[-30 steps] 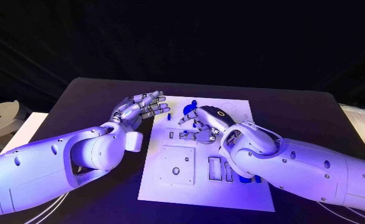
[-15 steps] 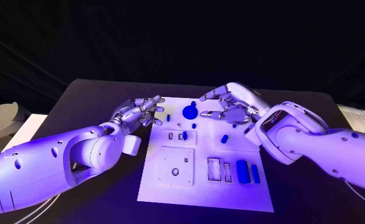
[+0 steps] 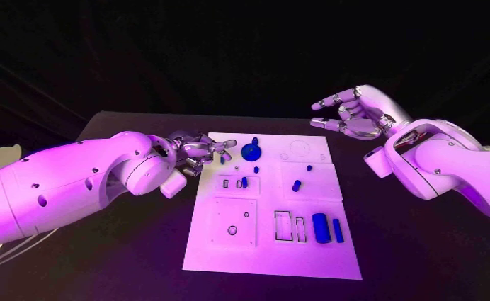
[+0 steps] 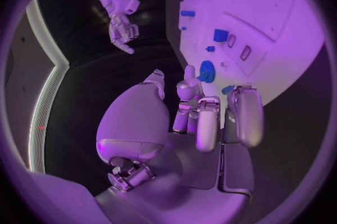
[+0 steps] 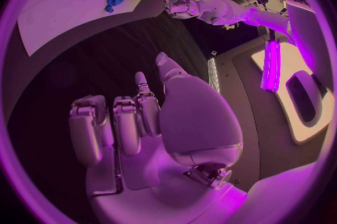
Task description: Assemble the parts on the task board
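Task board lies at centre frame on the black surface, blue parts scattered across it. Left hand, at the board's upper-left edge, fingers curled, grasping nothing. Right hand, upper right, raised clear of the board, released, fingers apart.

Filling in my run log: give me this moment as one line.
left hand: open, at task board's left edge | right hand: open, raised off board's far right corner | round blue part: on board, unheld
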### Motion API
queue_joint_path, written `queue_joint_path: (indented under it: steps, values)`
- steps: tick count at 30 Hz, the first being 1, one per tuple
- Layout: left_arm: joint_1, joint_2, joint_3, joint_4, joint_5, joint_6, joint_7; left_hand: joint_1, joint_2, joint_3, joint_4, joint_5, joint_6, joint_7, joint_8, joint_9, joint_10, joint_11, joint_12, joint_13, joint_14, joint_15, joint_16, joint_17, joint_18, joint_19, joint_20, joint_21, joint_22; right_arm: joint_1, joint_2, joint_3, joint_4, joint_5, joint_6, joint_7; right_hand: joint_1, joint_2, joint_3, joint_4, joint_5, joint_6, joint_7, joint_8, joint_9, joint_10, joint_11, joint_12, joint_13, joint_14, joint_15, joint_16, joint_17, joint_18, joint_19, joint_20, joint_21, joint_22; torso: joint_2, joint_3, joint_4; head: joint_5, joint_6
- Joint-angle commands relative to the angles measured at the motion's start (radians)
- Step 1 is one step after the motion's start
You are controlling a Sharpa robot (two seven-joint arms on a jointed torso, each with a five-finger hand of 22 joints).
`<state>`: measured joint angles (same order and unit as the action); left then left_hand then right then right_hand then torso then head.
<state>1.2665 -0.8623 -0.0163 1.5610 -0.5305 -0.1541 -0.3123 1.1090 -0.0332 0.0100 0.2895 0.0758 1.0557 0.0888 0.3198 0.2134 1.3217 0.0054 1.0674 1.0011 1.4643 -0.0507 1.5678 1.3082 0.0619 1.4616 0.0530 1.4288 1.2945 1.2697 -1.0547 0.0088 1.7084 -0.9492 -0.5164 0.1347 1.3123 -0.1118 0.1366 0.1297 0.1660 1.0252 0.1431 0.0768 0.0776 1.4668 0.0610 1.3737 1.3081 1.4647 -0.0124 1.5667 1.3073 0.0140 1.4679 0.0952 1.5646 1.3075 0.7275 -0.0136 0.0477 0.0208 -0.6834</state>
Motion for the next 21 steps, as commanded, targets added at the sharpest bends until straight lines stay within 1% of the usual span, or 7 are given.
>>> queue_joint_path:
  steps: [1, 3, 5, 7, 10, 13, 21]
  values:
    - [0.017, 0.03, -0.001, -0.025, -0.289, 0.167, -0.261, -0.001, 0.001, -0.038, 0.0, -0.02, -0.001, -0.012, 0.049, 0.038, 0.01, -0.007, 0.052, 0.055, 0.106, -0.011, 0.003, 0.263, -0.013, 0.02, -0.004, 0.018, 0.027, 0.0, 0.001, -0.001, -0.007, 0.032, 0.025, 0.002, 0.002, 0.01, -0.006, -0.002, 0.007, 0.008, -0.002, 0.003, 0.001, -0.005, -0.004, -0.007, 0.139, 0.106, -0.001, 0.003, 0.262, -0.014, 0.103, 0.0, 0.006, 0.263, -0.011, 0.0045, 0.0038, -0.006, 0.0]
    - [0.024, 0.051, -0.001, -0.04, -0.324, 0.198, -0.282, 0.019, 0.011, -0.061, 0.006, -0.017, -0.016, -0.019, 0.092, 0.078, 0.012, -0.009, 0.079, 0.084, 0.106, -0.011, 0.003, 0.263, -0.014, 0.02, -0.01, 0.028, 0.042, -0.001, 0.003, -0.001, -0.012, 0.029, 0.028, -0.003, 0.002, 0.01, -0.007, -0.002, 0.007, 0.008, -0.002, 0.003, 0.001, -0.005, -0.004, -0.008, 0.138, 0.105, -0.001, 0.003, 0.261, -0.014, 0.103, 0.0, 0.006, 0.263, -0.012, 0.005, 0.0047, -0.01, 0.0]
    - [0.028, 0.07, -0.002, -0.051, -0.348, 0.221, -0.295, 0.059, 0.025, -0.052, -0.007, 0.004, -0.019, -0.023, 0.113, 0.098, 0.023, -0.012, 0.103, 0.111, 0.106, -0.015, 0.003, 0.263, -0.018, 0.024, -0.009, 0.037, 0.059, -0.001, 0.006, -0.001, -0.014, 0.024, 0.03, -0.007, 0.007, 0.014, -0.007, -0.004, 0.016, 0.008, -0.003, 0.002, 0.001, -0.005, -0.005, -0.009, 0.137, 0.105, -0.001, 0.002, 0.26, -0.014, 0.103, -0.001, 0.006, 0.263, -0.012, 0.0048, 0.0045, -0.013, 0.002]
    - [0.031, 0.088, -0.003, -0.064, -0.363, 0.243, -0.305, 0.078, 0.029, -0.046, -0.003, 0.009, -0.025, -0.024, 0.127, 0.116, 0.028, -0.014, 0.116, 0.125, 0.106, -0.016, 0.003, 0.263, -0.019, 0.025, -0.011, 0.041, 0.066, -0.001, 0.007, -0.002, -0.016, 0.019, 0.031, -0.011, 0.015, 0.019, -0.008, -0.008, 0.034, 0.008, -0.003, 0.001, 0.001, -0.006, -0.005, -0.01, 0.136, 0.105, -0.002, 0.002, 0.26, -0.014, 0.103, -0.002, 0.006, 0.263, -0.012, 0.0044, 0.0071, -0.015, 0.003]
    - [0.034, 0.122, -0.005, -0.092, -0.382, 0.273, -0.319, 0.076, 0.029, -0.051, 0.001, 0.006, -0.03, -0.027, 0.142, 0.138, 0.037, -0.015, 0.133, 0.145, 0.106, -0.018, 0.003, 0.263, -0.021, 0.028, -0.011, 0.048, 0.079, -0.003, 0.009, -0.002, -0.017, 0.009, 0.036, -0.025, 0.017, 0.02, -0.011, -0.009, 0.044, 0.008, -0.003, 0.0, 0.0, -0.007, -0.005, -0.012, 0.135, 0.105, -0.002, 0.002, 0.259, -0.014, 0.103, -0.002, 0.006, 0.263, -0.012, 0.0052, 0.0075, -0.016, -0.006]
    - [0.035, 0.149, -0.006, -0.119, -0.392, 0.286, -0.328, 0.037, 0.022, -0.086, 0.003, -0.02, -0.038, -0.03, 0.156, 0.163, 0.043, -0.016, 0.144, 0.158, 0.106, -0.02, 0.003, 0.263, -0.022, 0.03, -0.012, 0.052, 0.087, -0.003, 0.011, -0.002, -0.02, -0.015, 0.037, -0.043, 0.016, 0.021, -0.013, -0.009, 0.047, 0.007, -0.002, -0.001, 0.0, -0.009, -0.005, -0.016, 0.132, 0.104, -0.002, -0.001, 0.255, -0.014, 0.102, -0.002, 0.005, 0.262, -0.012, 0.0043, 0.006, -0.011, -0.012]
    - [0.035, 0.207, -0.013, -0.163, -0.4, 0.275, -0.334, 0.015, 0.013, -0.131, 0.003, -0.028, -0.047, -0.032, 0.17, 0.192, 0.046, -0.02, 0.151, 0.167, 0.106, -0.022, 0.003, 0.263, -0.023, 0.031, -0.015, 0.057, 0.095, -0.005, 0.015, -0.003, -0.02, -0.077, 0.044, -0.072, 0.015, 0.022, -0.017, -0.007, 0.056, 0.007, -0.002, -0.002, 0.0, -0.011, -0.005, -0.02, 0.13, 0.102, -0.002, -0.004, 0.249, -0.013, 0.099, -0.002, 0.003, 0.258, -0.011, 0.0044, 0.0047, -0.008, -0.02]
